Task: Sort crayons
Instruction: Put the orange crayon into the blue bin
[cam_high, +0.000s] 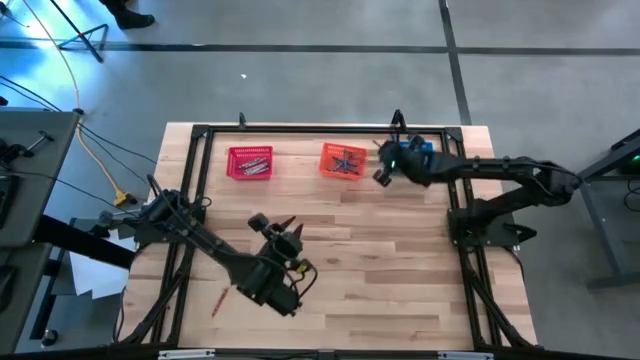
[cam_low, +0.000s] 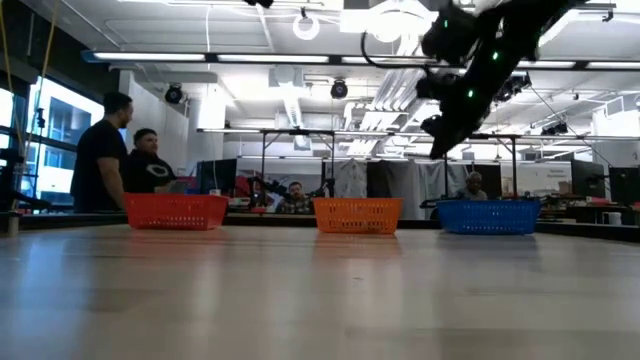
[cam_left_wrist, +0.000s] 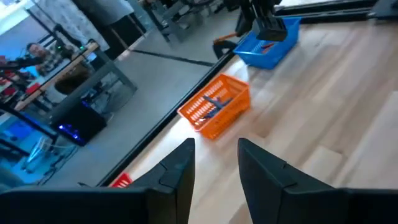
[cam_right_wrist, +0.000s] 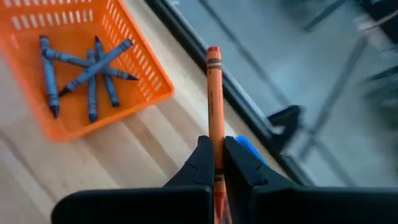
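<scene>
Orange crayon (cam_right_wrist: 215, 106) sitting closest to the right wrist camera, clamped between the right gripper's (cam_right_wrist: 217, 155) fingers, sticking straight out past the tips. Printed lettering running along its wrapper, too small to read. Its pointed end is disappearing between the fingers.

Right gripper (cam_high: 385, 174) is hovering at the back of the table, between the orange basket (cam_high: 342, 160) and the blue basket (cam_high: 418, 146); the arm is covering most of the blue one from above. Blue crayons (cam_right_wrist: 87, 74) are lying crossed in the orange basket (cam_right_wrist: 134, 93). Blue basket (cam_left_wrist: 268, 43) is holding something reddish, can't make out what. Red basket (cam_high: 250, 162) is sitting farther left along the back edge, contents reading as thin sticks, colour unclear.

One loose red crayon (cam_high: 217, 301) is lying on the table (cam_high: 400, 260) near the front left, just beside the left arm.

Left gripper (cam_high: 284, 232) is waiting mid-table, fingers (cam_left_wrist: 180, 168) spread apart, holding nothing.

Low view: people are standing and sitting behind the baskets; right arm is hanging in from above.
</scene>
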